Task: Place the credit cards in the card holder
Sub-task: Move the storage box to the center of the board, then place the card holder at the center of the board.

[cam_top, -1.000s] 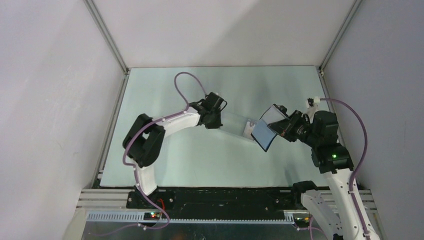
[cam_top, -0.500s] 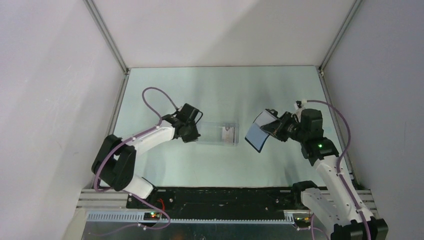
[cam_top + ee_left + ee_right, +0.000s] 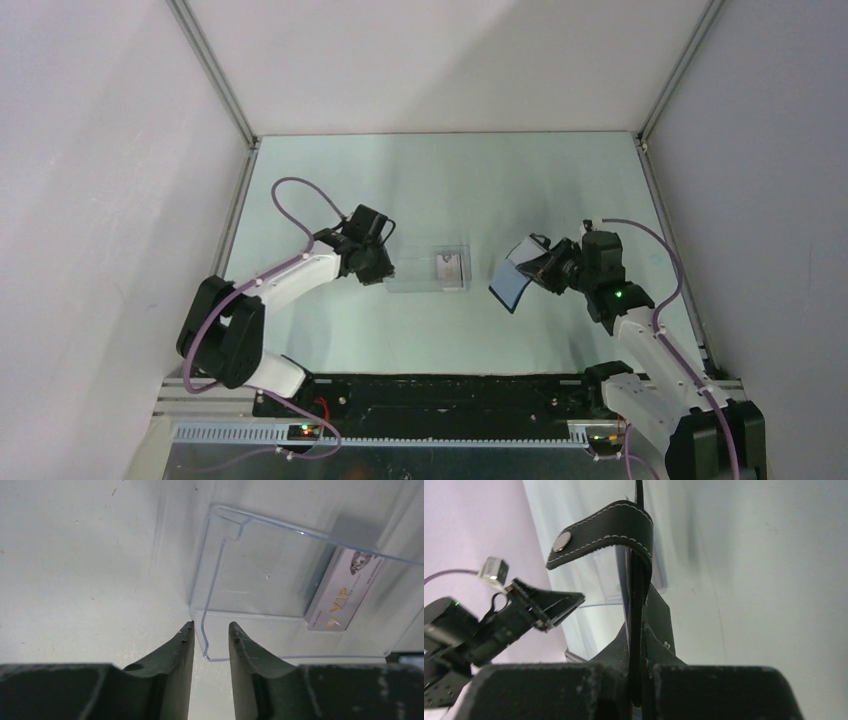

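The card holder [image 3: 515, 278], a black wallet with pale blue inner pockets, hangs open above the table at the right. My right gripper [image 3: 548, 268] is shut on it. In the right wrist view the jaws [image 3: 636, 630] clamp its black edge, and its snap tab [image 3: 604, 530] curls over the top. A pale credit card [image 3: 450, 268] marked VIP [image 3: 345, 595] leans inside the clear plastic box [image 3: 415, 272]. My left gripper [image 3: 385, 268] is at the box's left end. Its jaws [image 3: 209, 626] stand narrowly open astride the box's thin wall [image 3: 205, 640], with a gap on each side.
The pale green table mat [image 3: 440, 180] is bounded by aluminium rails at left [image 3: 232, 230] and right [image 3: 665, 230], with white walls behind. The black base rail [image 3: 440, 395] runs along the near edge.
My left arm has drawn back to the left, bringing the clear box with it. My right arm has shifted a little down and left with the card holder.
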Action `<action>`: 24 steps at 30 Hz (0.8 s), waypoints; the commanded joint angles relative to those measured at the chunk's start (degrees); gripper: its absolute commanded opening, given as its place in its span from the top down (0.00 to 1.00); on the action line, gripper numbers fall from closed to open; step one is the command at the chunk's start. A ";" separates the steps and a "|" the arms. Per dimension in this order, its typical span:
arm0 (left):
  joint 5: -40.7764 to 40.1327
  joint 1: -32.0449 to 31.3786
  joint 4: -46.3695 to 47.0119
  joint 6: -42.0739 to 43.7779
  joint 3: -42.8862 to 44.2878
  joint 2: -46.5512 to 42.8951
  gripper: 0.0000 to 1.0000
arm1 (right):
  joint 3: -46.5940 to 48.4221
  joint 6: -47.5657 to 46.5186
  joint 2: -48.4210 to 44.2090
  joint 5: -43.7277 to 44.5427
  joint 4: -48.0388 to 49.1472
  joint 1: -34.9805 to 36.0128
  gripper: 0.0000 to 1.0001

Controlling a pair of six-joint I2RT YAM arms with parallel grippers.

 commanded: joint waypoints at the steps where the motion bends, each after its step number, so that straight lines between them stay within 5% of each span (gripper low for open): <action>1: 1.95 0.38 1.66 1.96 1.84 -2.61 0.54 | -3.46 4.05 -0.62 6.35 6.63 -0.05 1.00; 4: 2.54 0.40 1.52 4.77 3.17 -3.63 0.35 | -4.98 5.50 -0.21 8.31 8.44 -0.20 1.00; 8: 1.53 0.33 0.39 6.95 3.75 -7.76 0.22 | -7.16 8.29 -0.16 11.25 10.42 -0.24 1.00; 15: 0.86 0.42 -0.92 9.94 5.11 -14.24 0.19 | -11.87 16.28 -1.12 16.87 15.00 0.03 0.97; 20: 1.40 0.43 -1.24 11.48 6.29 -14.96 0.18 | -11.78 18.92 -2.37 17.31 8.31 0.39 0.83; 24: 1.66 0.40 -1.35 11.77 6.79 -14.64 0.18 | -11.30 21.59 -7.63 17.71 0.52 0.70 0.55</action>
